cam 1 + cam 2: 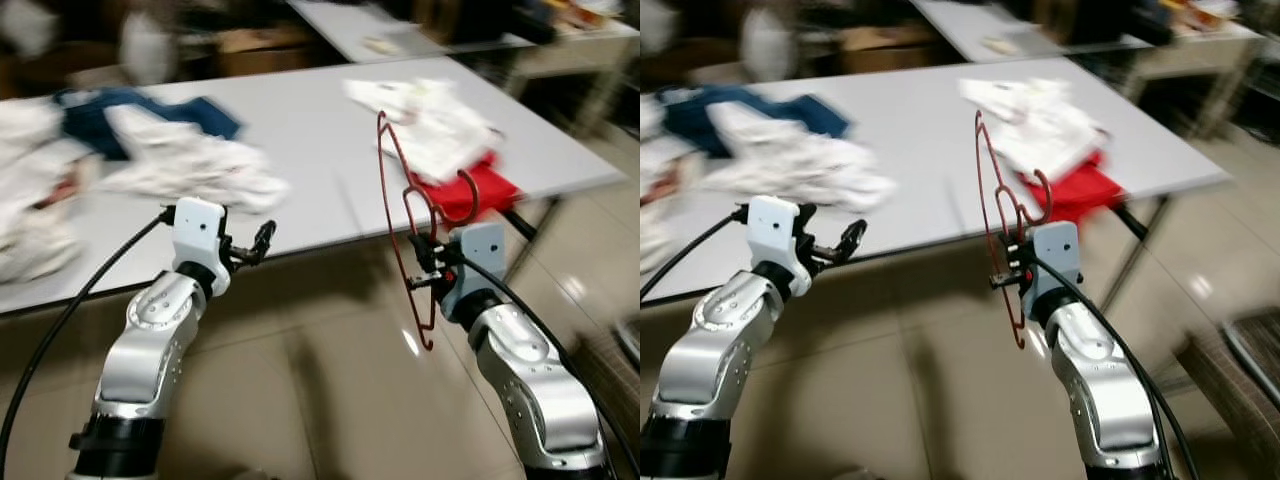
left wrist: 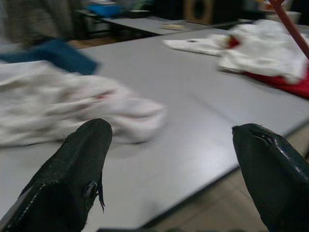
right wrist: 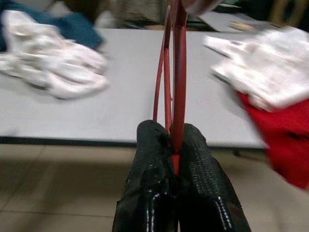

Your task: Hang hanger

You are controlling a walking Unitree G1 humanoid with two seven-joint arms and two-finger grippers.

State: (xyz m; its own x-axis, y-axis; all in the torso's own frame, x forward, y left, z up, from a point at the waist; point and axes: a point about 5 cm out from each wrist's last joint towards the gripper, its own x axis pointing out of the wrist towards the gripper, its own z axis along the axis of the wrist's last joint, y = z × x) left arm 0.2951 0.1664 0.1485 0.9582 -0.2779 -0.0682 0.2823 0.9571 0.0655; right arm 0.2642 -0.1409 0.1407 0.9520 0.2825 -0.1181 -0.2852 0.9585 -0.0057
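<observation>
table (image 1: 320, 190) | white clothes (image 1: 190, 165) | blue garment (image 1: 100, 110) | red garment (image 1: 485, 190)

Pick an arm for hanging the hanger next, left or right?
Right. The right claw is already shut on the red hanger, holding it upright above the floor in front of the table. The left claw is open and holds nothing, so using it would likely mean a handover.

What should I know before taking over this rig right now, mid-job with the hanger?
Right claw: shut on the red hanger, held upright over the floor in front of the white table.
Left claw: open, empty, at the table's near edge.
On the table: white clothes, a blue garment, a red garment.
Done: hanger gripped.
Left: hang it; no rail can be seen. The eye views are blurred.
</observation>
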